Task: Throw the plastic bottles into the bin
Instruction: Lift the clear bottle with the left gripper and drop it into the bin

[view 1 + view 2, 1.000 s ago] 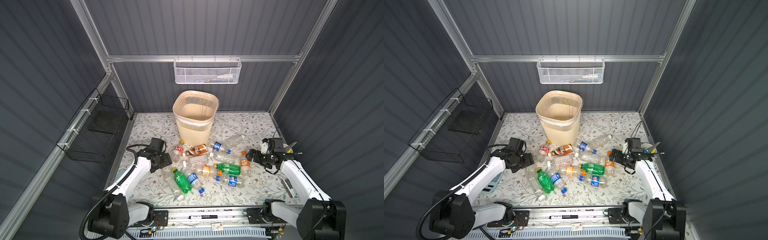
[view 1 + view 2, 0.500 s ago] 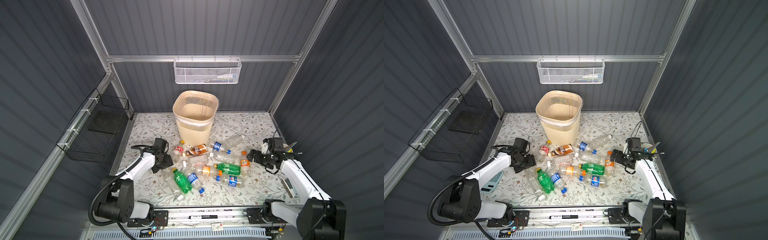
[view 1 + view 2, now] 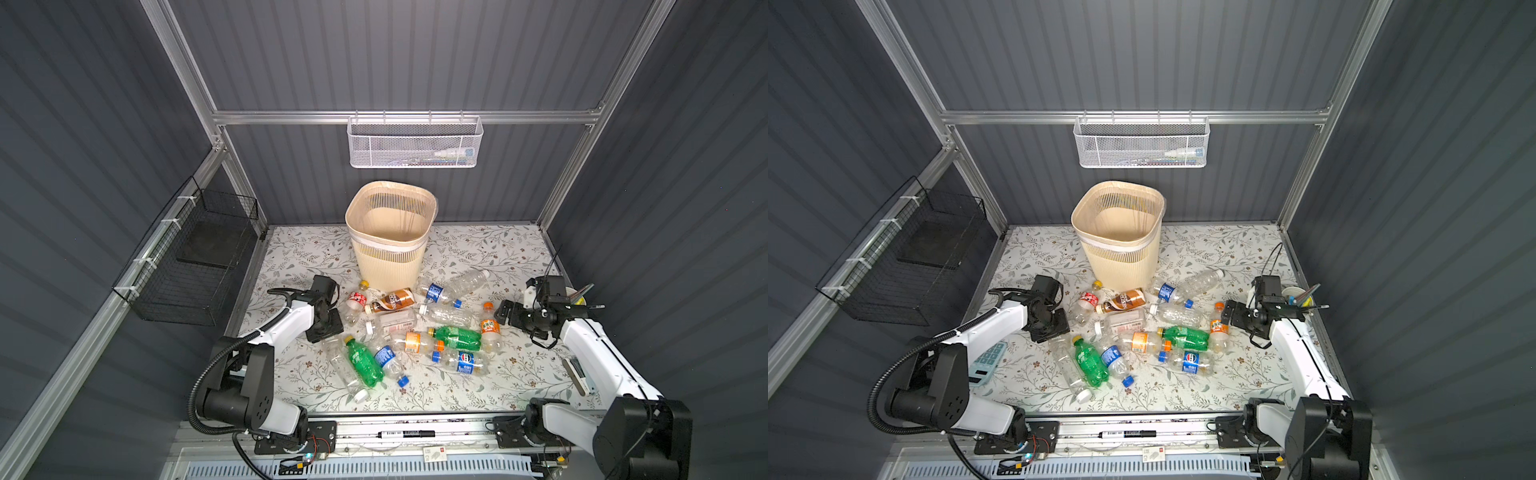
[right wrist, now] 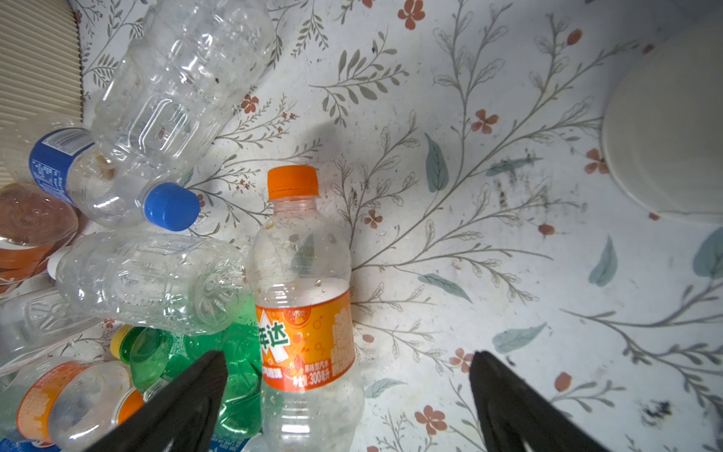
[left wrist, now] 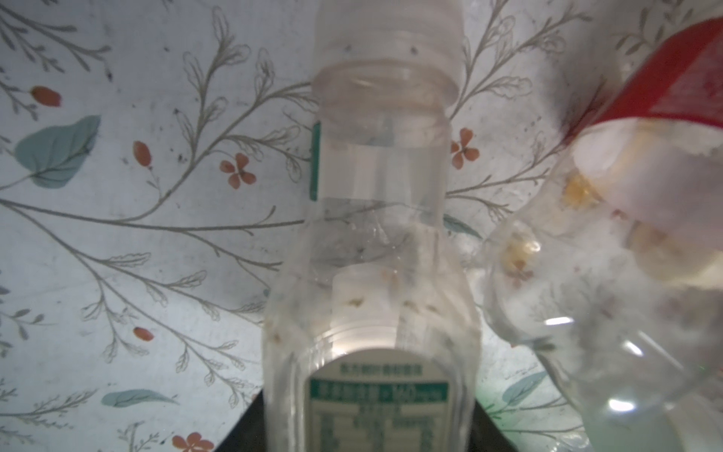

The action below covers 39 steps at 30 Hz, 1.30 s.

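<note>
Down on the left, the left tool (image 3: pixel 330 334) is clenched on the labelled middle of a clear bottle (image 3: pixel 345 368) lying on the floral bench (image 3: pixel 478 249). In the left wrist view its dark fingers press both sides of that bottle (image 5: pixel 371 235), whose white cap points away from the tool, and a red-labelled bottle (image 5: pixel 665 78) lies just beside it. Over on the right, the right tool (image 3: pixel 505 312) hovers low with its jaws spread wide, released and holding nothing. An orange-labelled bottle (image 4: pixel 305 313) with an orange cap lies between the two black fingers (image 4: pixel 187 395) in the right wrist view (nearer one finger than the other, touching neither as far as I can see). The rest of the plastic bottles (image 3: pixel 1144 328) sprawl in a heap between the two tools in both top views: green ones, blue labels, a brown one. The bin (image 3: pixel 388 266) stands upright just behind the heap, at the back middle of the bench, well apart from both tools, and I see no bottle inside it.
</note>
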Motion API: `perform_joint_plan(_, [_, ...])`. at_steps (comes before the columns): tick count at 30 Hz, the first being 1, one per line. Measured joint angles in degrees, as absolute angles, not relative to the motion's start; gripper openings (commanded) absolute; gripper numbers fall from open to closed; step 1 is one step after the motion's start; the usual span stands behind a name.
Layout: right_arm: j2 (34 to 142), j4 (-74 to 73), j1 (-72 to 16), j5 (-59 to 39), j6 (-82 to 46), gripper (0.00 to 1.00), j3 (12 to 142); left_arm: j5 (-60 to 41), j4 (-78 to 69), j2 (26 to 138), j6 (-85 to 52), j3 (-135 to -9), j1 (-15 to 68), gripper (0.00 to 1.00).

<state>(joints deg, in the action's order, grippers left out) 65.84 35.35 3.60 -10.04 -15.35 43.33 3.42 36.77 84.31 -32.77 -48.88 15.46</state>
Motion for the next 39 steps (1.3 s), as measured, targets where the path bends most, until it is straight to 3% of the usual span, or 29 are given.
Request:
perform_joint_plan(9, [65.7,35.5,3.6,-9.0,-15.2,0.99,45.1,7.6,40.9,78.9,-32.5,-55.9,15.5,0.47])
perform_joint_plan(14, [60.7,34.0,3.6,-7.1,-15.8,0.99,45.2,13.0,44.2,73.0,-29.2,-74.9,15.5,0.45])
perform_joint_plan(19, [53.0,29.8,3.6,-4.5,-17.8,0.99,45.1,15.6,38.1,70.6,-23.8,-97.9,15.5,0.41])
perform_joint_plan(26, [49.6,26.6,3.7,-3.1,-20.0,0.99,45.0,9.6,27.3,73.3,-22.7,-105.0,17.1,0.42])
perform_joint_plan(29, [51.2,26.3,3.7,-4.8,-20.6,0.99,45.0,7.7,27.7,81.9,-22.7,-107.6,22.5,0.52])
perform_joint_plan(31, [53.4,26.8,3.7,-6.1,-20.8,0.99,45.4,6.2,30.3,90.4,-22.6,-111.5,26.6,0.65])
perform_joint_plan(32, [54.5,27.3,3.7,-6.5,-20.8,0.99,45.8,5.8,31.9,94.4,-22.6,-113.1,27.9,0.72])
perform_joint_plan(34, [56.1,28.2,3.7,-7.2,-20.8,0.99,46.7,5.5,35.2,100.4,-22.4,-114.2,29.9,0.98])
perform_joint_plan(39, [56.6,29.7,3.7,-7.3,-20.8,0.99,48.5,8.4,35.8,97.3,-22.0,-107.4,30.6,1.0])
